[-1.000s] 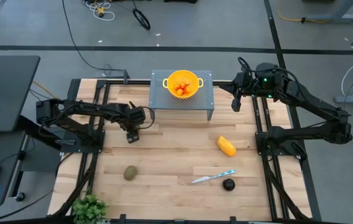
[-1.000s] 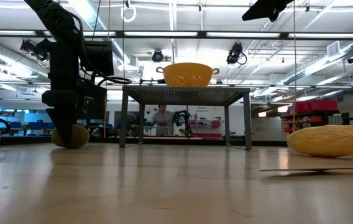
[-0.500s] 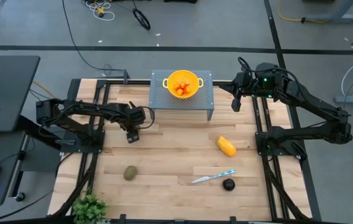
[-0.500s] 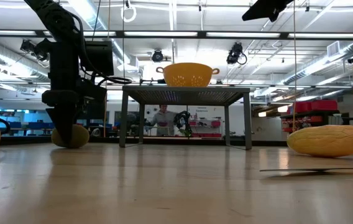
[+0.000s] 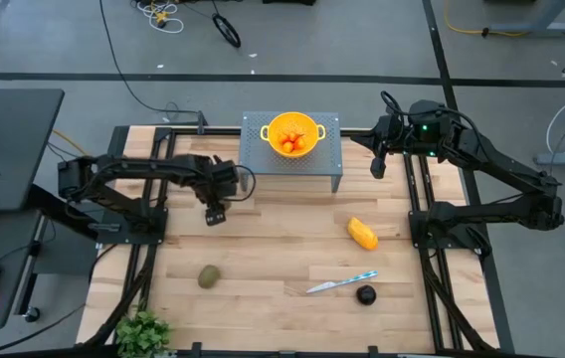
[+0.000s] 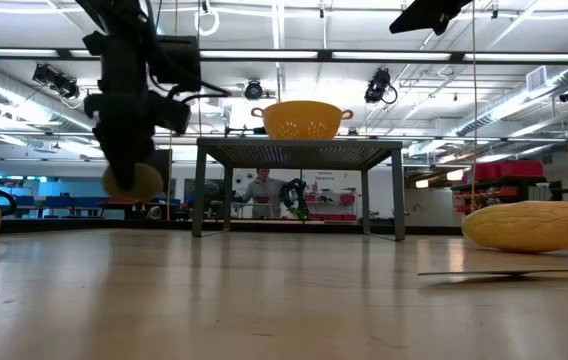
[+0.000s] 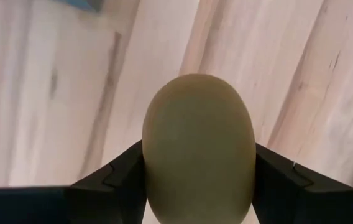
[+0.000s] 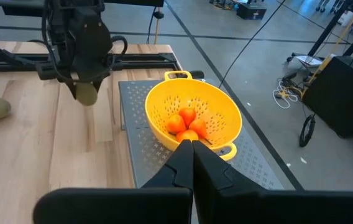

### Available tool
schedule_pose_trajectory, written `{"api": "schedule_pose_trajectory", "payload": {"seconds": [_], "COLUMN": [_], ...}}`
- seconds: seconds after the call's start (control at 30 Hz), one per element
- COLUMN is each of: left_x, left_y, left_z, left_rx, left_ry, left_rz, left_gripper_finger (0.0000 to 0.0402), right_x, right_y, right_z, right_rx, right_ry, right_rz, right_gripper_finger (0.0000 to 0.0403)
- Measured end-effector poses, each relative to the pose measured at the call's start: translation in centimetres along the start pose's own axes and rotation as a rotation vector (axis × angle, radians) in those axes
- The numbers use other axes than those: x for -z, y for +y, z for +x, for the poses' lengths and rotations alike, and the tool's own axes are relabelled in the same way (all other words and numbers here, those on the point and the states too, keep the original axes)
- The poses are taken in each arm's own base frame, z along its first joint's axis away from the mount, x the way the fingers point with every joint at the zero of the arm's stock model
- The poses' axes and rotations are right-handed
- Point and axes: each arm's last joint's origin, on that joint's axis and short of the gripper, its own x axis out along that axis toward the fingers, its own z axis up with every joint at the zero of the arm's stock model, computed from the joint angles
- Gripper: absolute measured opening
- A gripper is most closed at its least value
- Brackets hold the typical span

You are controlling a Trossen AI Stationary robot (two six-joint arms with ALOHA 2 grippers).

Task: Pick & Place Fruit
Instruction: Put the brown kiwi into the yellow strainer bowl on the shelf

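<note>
Olive-brown oval fruit (image 7: 198, 149) sits clamped between the two dark fingers (image 7: 117, 180) of the left gripper (image 5: 215, 214), one finger pressed on each flank, its rounded end poking out past their tips. In the low view this fruit (image 6: 132, 182) hangs clear above the wooden surface (image 5: 282, 249), left of the grey perforated stand (image 5: 327, 149). On that stand rests the yellow colander (image 5: 292, 133), holding small orange-red fruits (image 8: 186, 123). A second olive-brown oval (image 5: 208, 276) lies on the surface nearer the front edge, well apart from the held one. The yellow-orange oblong fruit (image 5: 362, 234) lies toward the right side; the dark round fruit (image 5: 365, 294) sits just beside the knife (image 5: 340, 283). The right gripper (image 8: 192, 152) hovers above the stand by the colander, its fingers clenched together with nothing between them
</note>
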Motion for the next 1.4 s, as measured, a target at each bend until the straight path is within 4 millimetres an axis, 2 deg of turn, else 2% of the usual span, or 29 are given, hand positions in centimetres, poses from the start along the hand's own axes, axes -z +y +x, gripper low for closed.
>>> {"api": "schedule_pose_trajectory", "payload": {"seconds": [0.63,1.17,1.4], "left_x": [-2.2,-6.4,-6.8], "left_y": [-0.1,-0.5,-0.6], "left_z": [-2.9,-8.9,-9.9], "left_rx": [-0.013,0.027,0.019], "left_ry": [-0.089,-0.396,-0.432], "left_rz": [0.005,0.008,0.012], "left_gripper_finger": [0.0222,0.0225,0.0222], "right_x": [0.0,0.0,0.0], "right_y": [0.0,0.0,0.0], "right_z": [0.0,0.0,0.0], "right_rx": [0.000,0.000,0.000], "right_ry": [0.000,0.000,0.000], "right_rz": [0.000,0.000,0.000], "right_gripper_finger": [0.0000,0.0000,0.0000]}}
